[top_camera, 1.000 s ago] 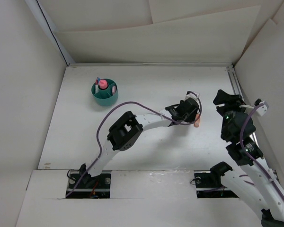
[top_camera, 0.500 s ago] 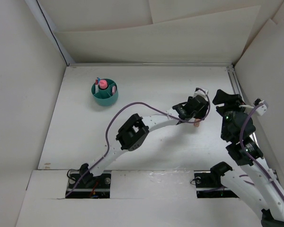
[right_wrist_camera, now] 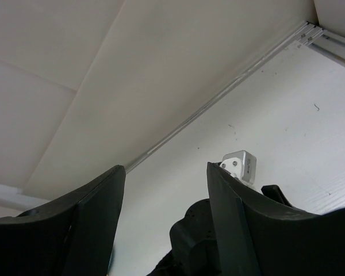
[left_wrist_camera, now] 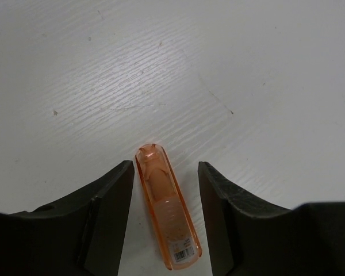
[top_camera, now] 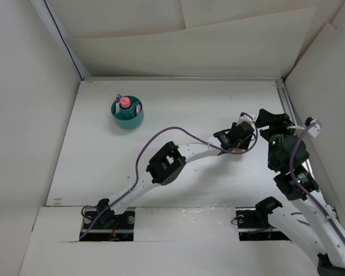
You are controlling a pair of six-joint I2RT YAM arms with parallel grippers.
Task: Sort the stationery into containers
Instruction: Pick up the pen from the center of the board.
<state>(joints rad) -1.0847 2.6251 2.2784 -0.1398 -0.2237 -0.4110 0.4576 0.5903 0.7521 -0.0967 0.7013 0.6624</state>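
**A:** The left arm (top_camera: pixel 190 150) has swung further right across the tabletop (left_wrist_camera: pixel 247 69). The left fingers (left_wrist_camera: pixel 112 207) now sit over the orange marker (left_wrist_camera: pixel 164 213) instead of short of it.

**B:** Holding it?

**A:** Not yet. In the wrist view they stand partly open astride the marker, with a gap on each side. It lies flat on the tabletop, lengthwise between them.

**B:** And the right fingers (right_wrist_camera: pixel 98 224)?

**A:** Wide apart with nothing between them, raised and aimed at the back wall, near the left wrist.

**B:** What does that mean for the sorting?

**A:** The reach looks done, so I judge that closing on the marker is the step in hand. The cup (top_camera: pixel 127 121) stands well apart at the far left. It already has a pink piece and pens in it, so a long carry back across would follow.
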